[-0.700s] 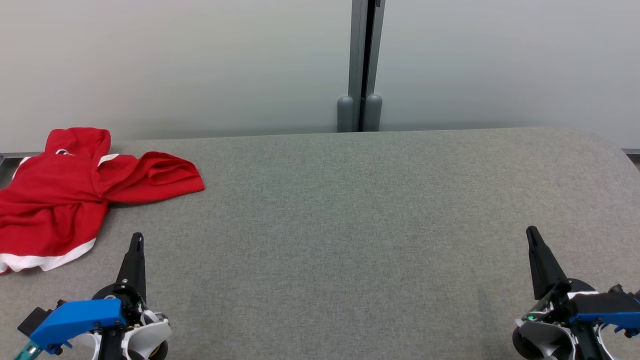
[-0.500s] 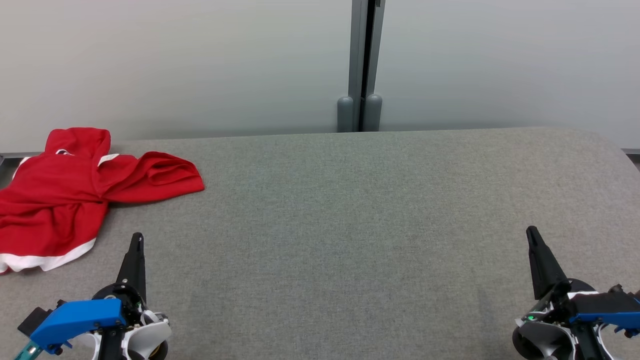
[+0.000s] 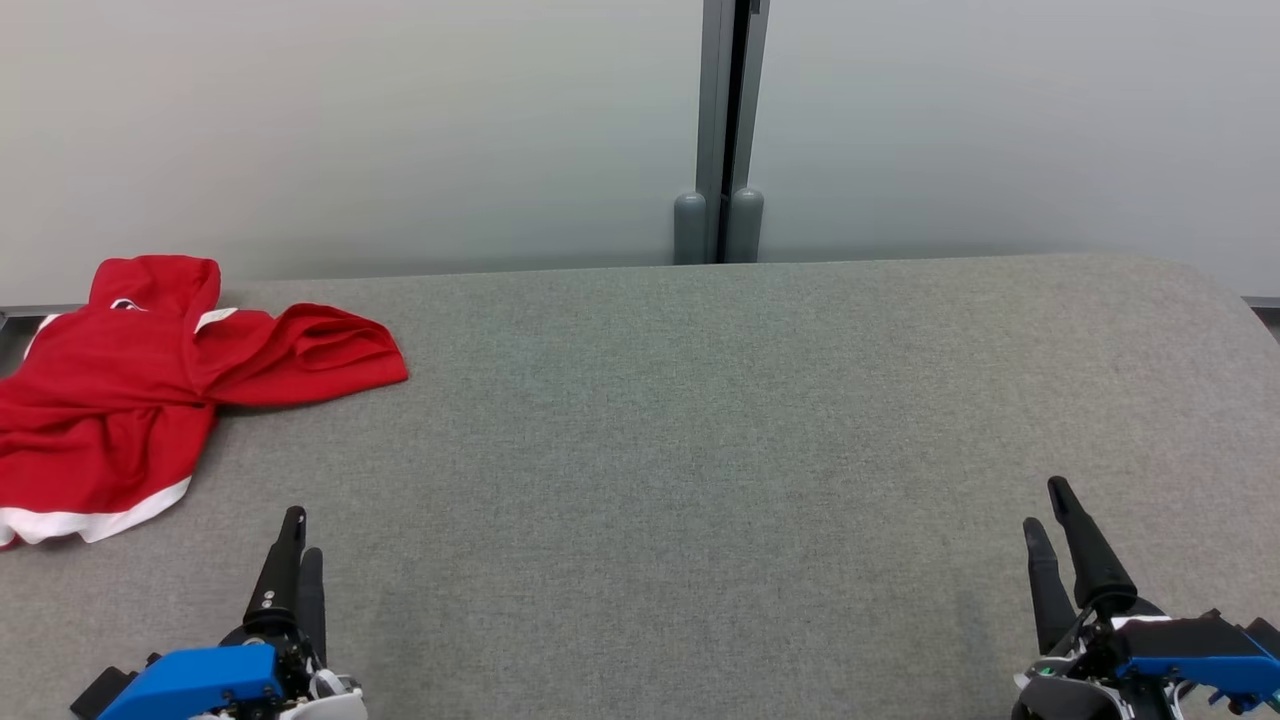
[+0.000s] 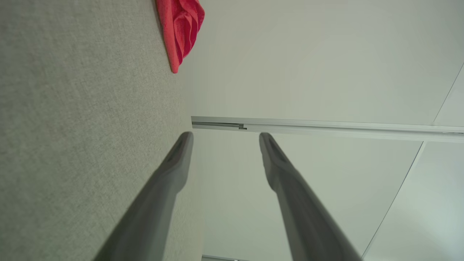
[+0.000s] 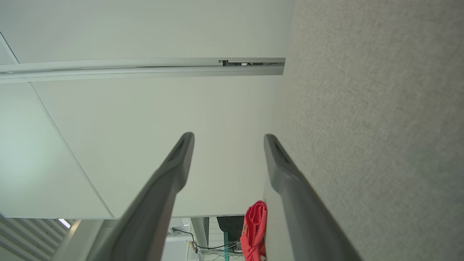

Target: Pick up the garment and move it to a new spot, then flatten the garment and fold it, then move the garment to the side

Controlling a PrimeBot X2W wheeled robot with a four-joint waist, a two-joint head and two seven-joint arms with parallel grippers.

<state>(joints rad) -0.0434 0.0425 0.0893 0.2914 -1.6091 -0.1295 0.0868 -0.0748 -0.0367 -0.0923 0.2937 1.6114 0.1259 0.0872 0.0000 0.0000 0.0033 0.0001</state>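
Just now left pincer (image 3: 302, 532) and right pincer (image 3: 1043, 503) opened, both wide, empty. Garment (image 3: 130, 400) lay untouched far left; pick-up not begun.

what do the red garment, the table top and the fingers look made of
Red garment: soft thin fabric, matte, perhaps a knit; it creases and bunches, with white trim.
Table top: grey felt-like or woven covering, matte, finely speckled.
Fingers: dark, smooth, likely moulded plastic, with a faint sheen.
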